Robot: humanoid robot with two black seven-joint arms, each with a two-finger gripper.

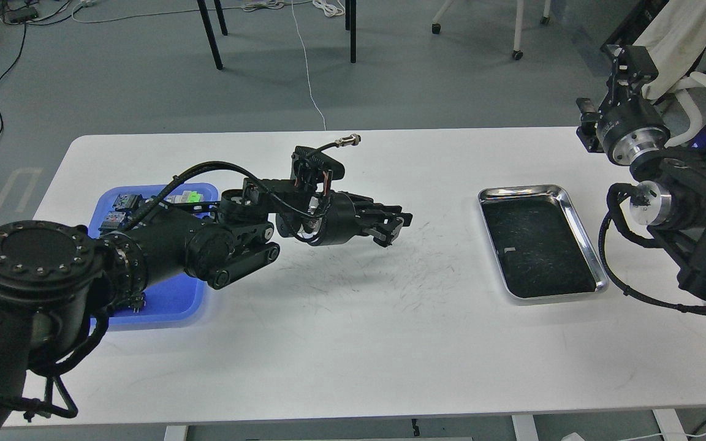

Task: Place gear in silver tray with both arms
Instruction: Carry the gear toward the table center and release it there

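The silver tray [580, 226] lies on the right of the white table, its dark scratched floor bare except for a small pale speck. My left gripper [394, 226] hovers over the table's middle, pointing right toward the tray, about a tray's width short of it. Its dark fingers are close together, and I cannot tell whether anything is between them. My right gripper [627, 58] is raised beyond the table's far right corner, pointing up and away. Its fingers are wide apart. No gear is visible.
A blue plastic tray [172, 300] sits at the left under my left arm, with small parts [121, 203] at its far end. The right arm's joints [653, 202] hang just right of the silver tray. Chair legs and cables are on the floor beyond.
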